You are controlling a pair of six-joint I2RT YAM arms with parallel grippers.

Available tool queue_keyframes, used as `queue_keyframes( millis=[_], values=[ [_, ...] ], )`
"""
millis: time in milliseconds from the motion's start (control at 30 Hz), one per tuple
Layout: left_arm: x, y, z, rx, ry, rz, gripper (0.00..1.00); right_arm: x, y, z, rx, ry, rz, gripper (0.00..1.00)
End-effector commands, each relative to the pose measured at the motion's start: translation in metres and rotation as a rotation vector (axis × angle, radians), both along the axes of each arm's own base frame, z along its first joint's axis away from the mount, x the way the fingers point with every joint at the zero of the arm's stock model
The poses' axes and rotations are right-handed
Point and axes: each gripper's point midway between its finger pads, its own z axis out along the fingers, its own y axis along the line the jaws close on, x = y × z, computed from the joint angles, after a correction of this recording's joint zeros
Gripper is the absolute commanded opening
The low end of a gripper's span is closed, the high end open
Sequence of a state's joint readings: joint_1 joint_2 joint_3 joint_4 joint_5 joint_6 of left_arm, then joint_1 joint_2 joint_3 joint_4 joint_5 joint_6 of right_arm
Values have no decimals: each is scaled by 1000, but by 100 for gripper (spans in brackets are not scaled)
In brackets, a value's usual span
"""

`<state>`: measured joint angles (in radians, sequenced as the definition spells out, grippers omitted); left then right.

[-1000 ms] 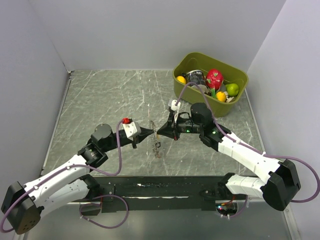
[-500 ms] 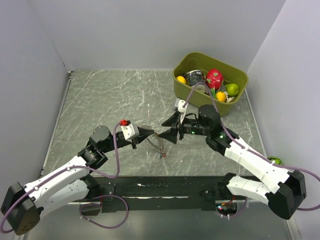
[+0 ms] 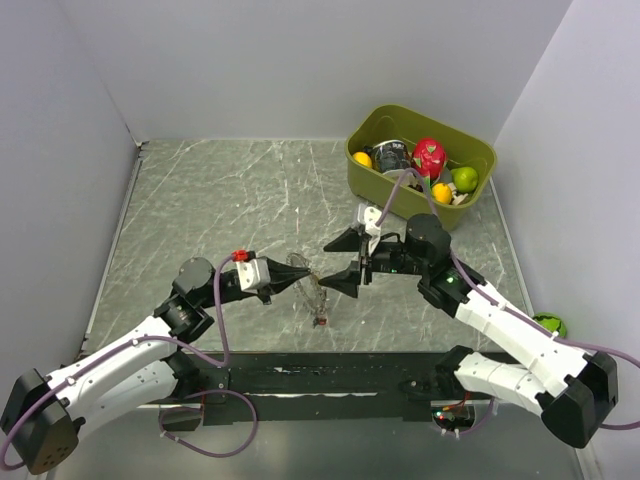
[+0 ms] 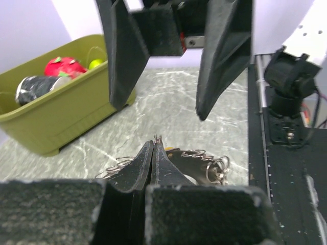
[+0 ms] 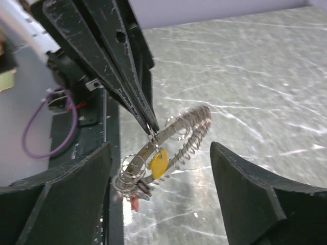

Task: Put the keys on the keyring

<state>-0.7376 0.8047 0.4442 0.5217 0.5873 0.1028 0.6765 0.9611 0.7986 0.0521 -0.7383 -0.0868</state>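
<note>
Now the right gripper [image 3: 336, 262] has let go: a second ago its fingers were pinched shut at the keyring [image 5: 176, 135]; they stand wide apart, drawn back to the right, touching nothing. The left gripper [image 5: 149, 125] stays clamped on the ring's thin wire, holding it off the table [image 3: 200, 200] at the centre, near the arms. A yellow-capped key [image 5: 157, 163] dangles just under those closed tips, apparently threaded on, so that key looks done; the black-capped one I cannot find. The ring is a curved coil of bright steel loops, glinting, with small rings bunched at its near end and a red cap [image 5: 134, 202] below. The marbled tabletop beneath is smooth and glossy.
</note>
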Motion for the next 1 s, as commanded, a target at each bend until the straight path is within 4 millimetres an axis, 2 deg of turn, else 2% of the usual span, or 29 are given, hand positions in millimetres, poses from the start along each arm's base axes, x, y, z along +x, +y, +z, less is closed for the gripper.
queue_keyframes(
  millis=[0,133,233,333,500,600,667,967],
  values=[
    [-24,0,38,-105,-122,-104,1,-12,11,22,54,-57,120,81],
    [-27,1,45,-120,-132,-108,1,-16,14,22,52,-41,161,65],
    [-28,2,48,-127,-139,-109,1,-16,15,22,55,-34,167,62],
    [-28,1,48,-122,-137,-117,1,-19,16,25,70,-33,178,55],
    [-28,-1,49,-125,-136,-125,1,-23,15,33,99,-28,188,54],
    [-28,-1,50,-123,-136,-126,1,-26,17,35,109,-26,203,46],
    [-28,-1,51,-123,-139,-128,1,-25,19,33,103,-14,201,33],
    [-29,-2,56,-126,-142,-141,1,-26,25,25,88,34,218,9]
  ],
)
